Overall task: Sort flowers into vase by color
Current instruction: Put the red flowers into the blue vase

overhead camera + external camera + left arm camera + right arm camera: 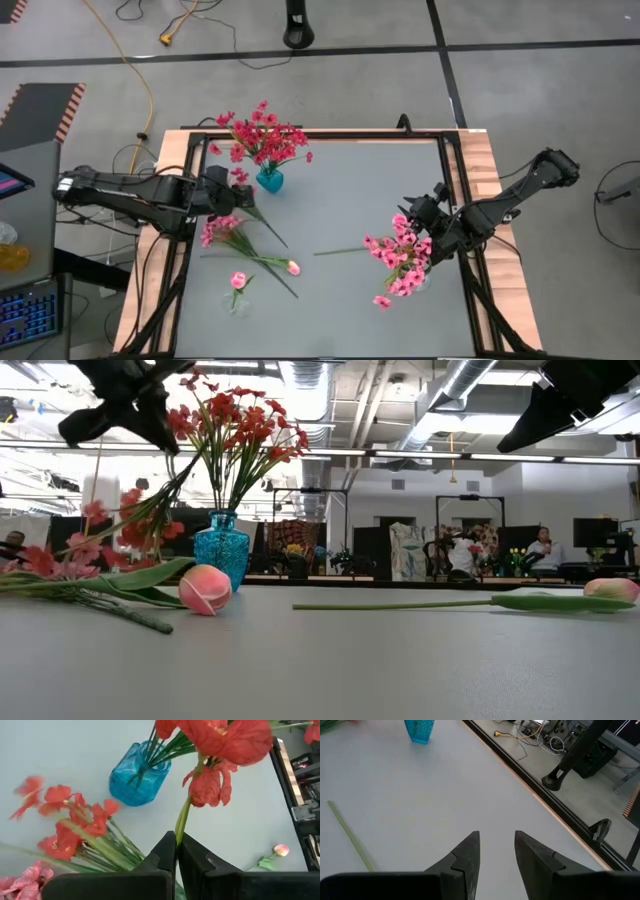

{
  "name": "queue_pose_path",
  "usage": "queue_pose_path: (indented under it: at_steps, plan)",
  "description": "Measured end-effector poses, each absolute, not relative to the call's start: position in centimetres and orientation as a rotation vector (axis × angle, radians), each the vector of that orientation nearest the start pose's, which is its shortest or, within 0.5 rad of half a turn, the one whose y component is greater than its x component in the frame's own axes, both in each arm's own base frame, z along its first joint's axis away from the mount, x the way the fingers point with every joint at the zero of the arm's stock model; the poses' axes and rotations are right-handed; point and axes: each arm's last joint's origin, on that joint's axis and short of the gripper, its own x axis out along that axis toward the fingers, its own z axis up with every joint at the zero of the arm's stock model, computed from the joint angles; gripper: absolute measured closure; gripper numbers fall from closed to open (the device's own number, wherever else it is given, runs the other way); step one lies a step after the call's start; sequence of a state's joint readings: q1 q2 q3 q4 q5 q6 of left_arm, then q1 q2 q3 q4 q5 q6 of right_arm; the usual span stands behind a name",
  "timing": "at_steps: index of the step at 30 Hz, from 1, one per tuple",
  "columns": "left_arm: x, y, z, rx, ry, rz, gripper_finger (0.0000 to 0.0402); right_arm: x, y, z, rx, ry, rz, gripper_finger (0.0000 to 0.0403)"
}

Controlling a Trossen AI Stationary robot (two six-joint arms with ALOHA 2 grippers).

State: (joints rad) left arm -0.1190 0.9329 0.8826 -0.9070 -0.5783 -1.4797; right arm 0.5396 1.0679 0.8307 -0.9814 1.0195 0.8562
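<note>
A red flower [210, 780] is pinched by its stem in the left gripper [177, 851], held just beside the blue vase [139, 775] that already holds red ones, presumably for insertion. The right gripper [496, 851] waits with fingers apart near the pink bunch [400, 262].

A grey floor [350, 80] crossed by dark lines lay around the surface [350, 200]. At about eleven o'clock a yellow cable [140, 80] trailed over it. Beyond, ceiling ducts [450, 390] and strip lights [450, 456] hung over a cluttered workroom where a seated person [545, 548] showed.
</note>
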Motion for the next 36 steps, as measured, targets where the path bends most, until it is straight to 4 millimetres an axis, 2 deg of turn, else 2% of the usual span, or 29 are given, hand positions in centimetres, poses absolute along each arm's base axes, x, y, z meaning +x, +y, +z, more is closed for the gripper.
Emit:
queue_pose_path:
  at_steps: [7, 14, 18, 24, 29, 36]
  plan:
    - [16.6, -0.7, 28.7, -1.067, 0.472, 0.937, 0.0401, 16.2, 6.8, 25.8, -0.073, 0.601, -0.719, 0.0255]
    - [18.3, -1.1, 26.3, -1.19, 0.578, 1.036, 0.0401, 16.2, 6.8, 25.8, -0.072, 0.6, -0.719, 0.0255]
    - [19.1, -1.4, 25.0, -1.246, 0.704, 1.051, 0.0401, 16.2, 6.8, 25.8, -0.073, 0.6, -0.719, 0.0255]
    - [19.8, -1.6, 23.9, -1.254, 0.812, 1.054, 0.0399, 16.2, 6.8, 25.8, -0.073, 0.6, -0.719, 0.0255]
    - [20.0, -1.5, 23.6, -1.261, 0.87, 1.031, 0.0364, 16.2, 6.8, 25.8, -0.074, 0.601, -0.719, 0.0255]
    - [20.0, -1.8, 23.5, -1.336, 0.949, 0.997, 0.0278, 16.2, 6.8, 25.8, -0.074, 0.601, -0.719, 0.0255]
